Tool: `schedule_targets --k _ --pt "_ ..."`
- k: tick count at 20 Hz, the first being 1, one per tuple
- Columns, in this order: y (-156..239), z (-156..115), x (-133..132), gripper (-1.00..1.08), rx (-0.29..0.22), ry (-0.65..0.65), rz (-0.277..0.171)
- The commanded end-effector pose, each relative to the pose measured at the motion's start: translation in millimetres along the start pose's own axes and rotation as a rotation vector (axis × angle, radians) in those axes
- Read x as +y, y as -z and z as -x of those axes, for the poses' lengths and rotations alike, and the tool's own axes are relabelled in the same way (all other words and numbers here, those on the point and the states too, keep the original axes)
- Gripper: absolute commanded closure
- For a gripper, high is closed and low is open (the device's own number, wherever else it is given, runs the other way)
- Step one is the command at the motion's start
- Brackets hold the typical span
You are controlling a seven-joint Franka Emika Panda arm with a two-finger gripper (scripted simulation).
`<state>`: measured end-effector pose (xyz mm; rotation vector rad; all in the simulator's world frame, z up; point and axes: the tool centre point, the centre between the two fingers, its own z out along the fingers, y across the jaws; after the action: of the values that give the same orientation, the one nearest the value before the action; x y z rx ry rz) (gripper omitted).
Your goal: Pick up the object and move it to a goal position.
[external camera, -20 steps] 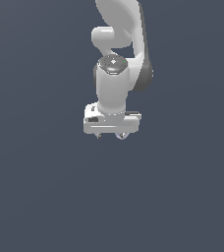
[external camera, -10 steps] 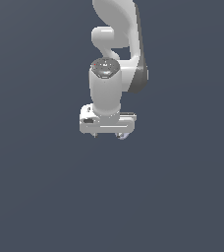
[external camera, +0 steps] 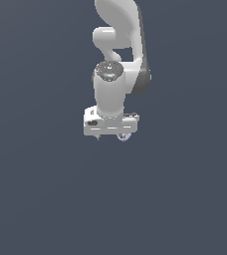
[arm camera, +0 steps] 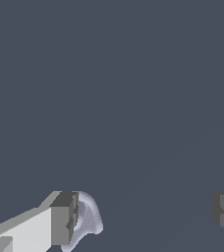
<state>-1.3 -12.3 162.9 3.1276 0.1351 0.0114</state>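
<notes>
The arm sinks lower over the little piece

The gripper has come down a bit since a second ago; its jaws are spread wide; the object touches one finger, at the exterior view's right; squeezing likely comes next.

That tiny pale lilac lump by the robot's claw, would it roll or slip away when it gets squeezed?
Possibly. The object has a rounded, uneven edge, so flat fingers might push it sideways. It sits against one finger, with the other far off, so the gripper looks open. It seems rigid, and probably light given its small size.
</notes>
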Motion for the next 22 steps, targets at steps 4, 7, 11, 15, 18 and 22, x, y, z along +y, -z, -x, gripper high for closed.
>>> schedule_targets --k 4,7,11,15,18,22 --pt "-15 13 -14 -0.92 -0.002 0.102 -0.001" --pt "-27 24 -24 -0.92 -0.003 0.183 -0.002" --pt "-43 43 -41 -0.92 -0.004 0.311 -0.005" --pt "-56 59 -55 -0.92 -0.004 0.417 -0.008" --pt "-63 69 -62 -0.92 -0.004 0.477 -0.010" --pt "-69 78 -69 -0.92 -0.004 0.531 -0.012"
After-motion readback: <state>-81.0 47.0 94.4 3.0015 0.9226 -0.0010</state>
